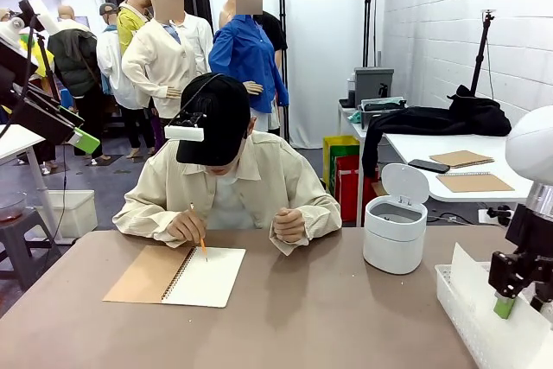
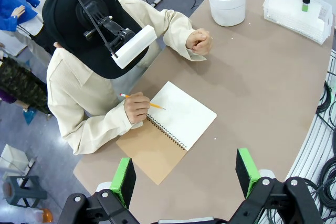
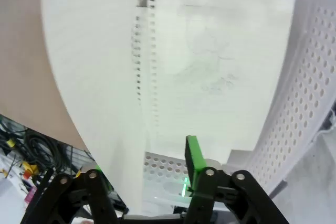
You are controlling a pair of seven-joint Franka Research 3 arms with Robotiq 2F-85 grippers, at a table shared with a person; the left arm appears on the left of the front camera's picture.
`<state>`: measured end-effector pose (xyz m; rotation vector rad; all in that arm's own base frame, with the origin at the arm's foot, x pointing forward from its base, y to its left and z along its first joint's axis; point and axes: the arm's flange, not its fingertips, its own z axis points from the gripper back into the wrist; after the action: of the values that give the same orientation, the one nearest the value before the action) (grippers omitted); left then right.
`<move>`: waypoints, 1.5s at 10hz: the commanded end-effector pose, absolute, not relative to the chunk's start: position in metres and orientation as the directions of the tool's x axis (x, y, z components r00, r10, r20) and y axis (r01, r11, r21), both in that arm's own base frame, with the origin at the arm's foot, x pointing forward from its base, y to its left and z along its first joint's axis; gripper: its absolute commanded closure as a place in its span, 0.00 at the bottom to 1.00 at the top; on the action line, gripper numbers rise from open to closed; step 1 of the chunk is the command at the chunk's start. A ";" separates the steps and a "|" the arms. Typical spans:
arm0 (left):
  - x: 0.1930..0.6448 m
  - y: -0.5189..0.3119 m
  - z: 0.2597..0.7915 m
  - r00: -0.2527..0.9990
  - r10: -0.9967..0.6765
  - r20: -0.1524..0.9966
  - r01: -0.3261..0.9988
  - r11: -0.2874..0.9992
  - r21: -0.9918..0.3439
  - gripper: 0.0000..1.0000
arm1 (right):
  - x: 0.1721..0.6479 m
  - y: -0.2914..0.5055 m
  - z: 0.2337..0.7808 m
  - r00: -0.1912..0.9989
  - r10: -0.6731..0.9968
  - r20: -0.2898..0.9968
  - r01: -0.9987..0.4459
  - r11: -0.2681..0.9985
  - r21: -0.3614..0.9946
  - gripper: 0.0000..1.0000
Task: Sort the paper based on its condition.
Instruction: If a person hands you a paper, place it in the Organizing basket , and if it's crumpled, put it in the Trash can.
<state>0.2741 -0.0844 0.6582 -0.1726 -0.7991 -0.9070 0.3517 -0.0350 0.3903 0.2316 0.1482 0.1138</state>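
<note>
Right gripper, jaws apart around the lower edge of loose white punched-edge paper: two sheets by its wrist view, leaning in one white perforated plastic basket. The front view shows them as one white shape. Left gripper gapes wide, empty, above the brown table.

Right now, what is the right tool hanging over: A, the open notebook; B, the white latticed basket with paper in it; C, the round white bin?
B: the right tool hangs above the white latticed basket, with sheets of paper just below it.
</note>
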 end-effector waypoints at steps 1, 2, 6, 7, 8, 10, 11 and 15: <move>0.274 -0.084 0.658 0.357 -0.636 0.684 0.758 0.625 0.187 0.00 | 0.320 -0.042 0.382 0.978 0.074 -0.197 -0.048 0.990 0.131 0.00; 0.274 -0.084 0.658 0.357 -0.636 0.684 0.758 0.625 0.187 0.00 | 0.320 -0.048 0.386 0.976 0.055 -0.210 -0.033 0.994 0.109 0.00; 0.274 -0.084 0.658 0.357 -0.636 0.684 0.758 0.625 0.187 0.00 | 0.322 -0.057 0.385 0.963 -0.005 -0.271 0.008 1.000 0.007 0.00; 0.274 -0.084 0.658 0.357 -0.636 0.684 0.758 0.625 0.187 0.00 | 0.321 -0.059 0.388 0.965 -0.025 -0.260 0.025 1.000 -0.004 0.00; 0.274 -0.084 0.658 0.357 -0.636 0.684 0.758 0.625 0.187 0.00 | 0.317 -0.062 0.394 0.970 -0.044 -0.241 0.042 0.999 -0.017 0.00; 0.274 -0.084 0.658 0.357 -0.636 0.684 0.758 0.625 0.187 0.00 | 0.306 -0.064 0.412 0.986 -0.027 -0.167 0.025 1.000 -0.011 0.00; 0.274 -0.084 0.658 0.357 -0.636 0.684 0.758 0.625 0.187 0.00 | 0.300 -0.064 0.421 0.992 -0.005 -0.129 0.006 1.000 0.002 0.00; 0.274 -0.084 0.658 0.357 -0.636 0.684 0.758 0.625 0.187 0.00 | 0.322 -0.064 0.440 0.992 -0.003 -0.123 0.006 1.000 0.023 0.00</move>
<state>0.2741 -0.0844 0.6582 -0.1726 -0.7991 -0.9070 0.3171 -0.0631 0.4547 0.0286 0.0746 0.0219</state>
